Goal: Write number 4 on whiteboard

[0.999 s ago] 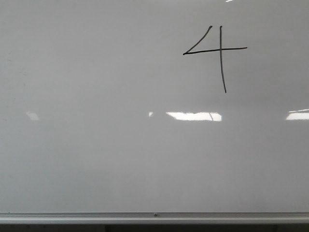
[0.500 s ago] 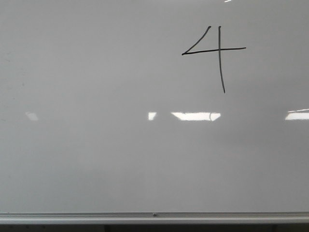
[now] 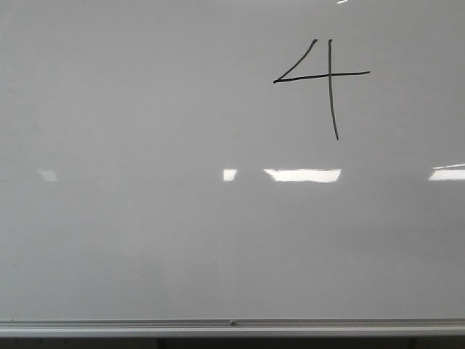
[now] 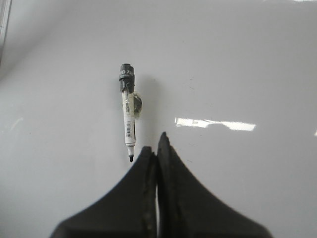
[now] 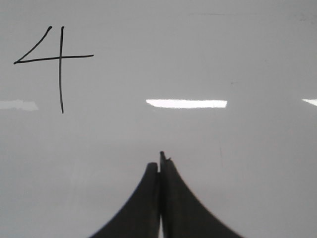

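Finished number 4 (image 3: pixel 322 76) sits upper right on the whiteboard (image 3: pixel 145 240), both pincers pressed closed on nothing.

The 4 is thin black line work, open at the top: a slanted stroke, a horizontal bar crossing past it, a long vertical running below the bar; small against the glossy pale board with its silver bottom rail (image 3: pixel 232 328). Versus a second ago the 4 sits slightly further left in the front view, and the bright reflection under it has drifted right. Left pincer (image 4: pixel 156 144) closed and empty, an uncapped marker (image 4: pixel 129 116) just beside its tips, stuck to the board by a small round holder. Right pincer (image 5: pixel 160 161) closed, empty, well apart from the 4 (image 5: pixel 54 62). No containers in view.
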Controlling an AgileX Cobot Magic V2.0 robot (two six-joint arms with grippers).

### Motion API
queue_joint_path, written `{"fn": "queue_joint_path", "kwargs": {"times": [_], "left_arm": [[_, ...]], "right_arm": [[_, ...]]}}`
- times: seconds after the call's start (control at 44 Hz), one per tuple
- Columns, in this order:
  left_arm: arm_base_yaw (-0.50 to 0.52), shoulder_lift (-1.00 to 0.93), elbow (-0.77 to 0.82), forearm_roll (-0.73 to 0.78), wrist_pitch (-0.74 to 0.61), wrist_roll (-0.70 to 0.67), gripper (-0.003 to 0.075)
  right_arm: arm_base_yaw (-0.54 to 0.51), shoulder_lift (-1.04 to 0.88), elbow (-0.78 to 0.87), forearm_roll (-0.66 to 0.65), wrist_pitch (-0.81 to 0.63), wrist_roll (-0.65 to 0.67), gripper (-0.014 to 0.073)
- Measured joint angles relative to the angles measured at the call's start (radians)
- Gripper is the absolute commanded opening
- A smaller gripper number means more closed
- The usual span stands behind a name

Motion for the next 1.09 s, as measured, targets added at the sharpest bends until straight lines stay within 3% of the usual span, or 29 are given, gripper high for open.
{"fn": "queue_joint_path", "kwargs": {"times": [0.295,1.09], "left_arm": [[0.000,0.000,0.000,0.000,-0.002,0.000,-0.0020],[0.000,0.000,0.000,0.000,-0.004,0.000,-0.0020]], "right_arm": [[-0.026,-0.033,0.000,-0.010,0.111,0.006,-0.0071],[-0.026,-0.034,0.000,-0.014,0.115,0.007,-0.0071]]}}
